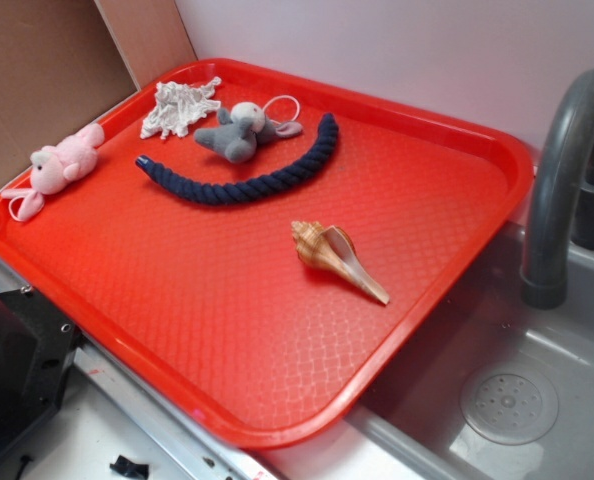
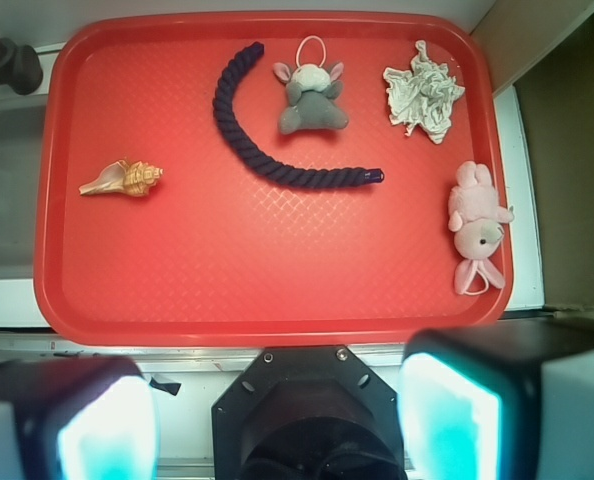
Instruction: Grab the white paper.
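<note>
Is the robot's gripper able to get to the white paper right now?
Probably yes. The paper lies bare in the tray's far corner, nothing on top, and the gripper is open.

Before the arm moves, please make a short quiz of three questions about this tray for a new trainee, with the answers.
1. True or false: the white paper touches the rope.
2. Which thing lies nearest the paper? A) shell B) grey toy C) faucet
3. Fill in: the gripper is ____, with nothing between its fingers.

Key:
1. False. They lie apart on the red tray.
2. B. The pink toy is also close, at the tray's edge.
3. Open. It is above the tray, far from the paper.
</note>
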Controlling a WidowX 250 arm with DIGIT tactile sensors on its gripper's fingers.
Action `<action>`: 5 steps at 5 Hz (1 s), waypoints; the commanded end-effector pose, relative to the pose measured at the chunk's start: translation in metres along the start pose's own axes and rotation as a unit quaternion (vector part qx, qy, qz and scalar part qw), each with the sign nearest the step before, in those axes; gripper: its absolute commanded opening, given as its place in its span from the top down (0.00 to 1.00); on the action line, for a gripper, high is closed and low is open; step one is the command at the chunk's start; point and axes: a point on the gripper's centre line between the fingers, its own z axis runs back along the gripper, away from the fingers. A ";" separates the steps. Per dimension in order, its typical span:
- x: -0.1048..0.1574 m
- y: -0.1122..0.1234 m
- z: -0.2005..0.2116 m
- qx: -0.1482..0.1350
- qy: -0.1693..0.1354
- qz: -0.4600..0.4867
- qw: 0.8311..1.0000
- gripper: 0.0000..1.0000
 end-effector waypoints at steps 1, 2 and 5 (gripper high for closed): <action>0.000 0.000 0.000 0.000 0.000 0.000 1.000 0.00; 0.023 0.011 -0.019 -0.004 -0.041 0.078 0.996 0.00; 0.092 0.072 -0.091 0.024 -0.109 0.202 0.973 0.00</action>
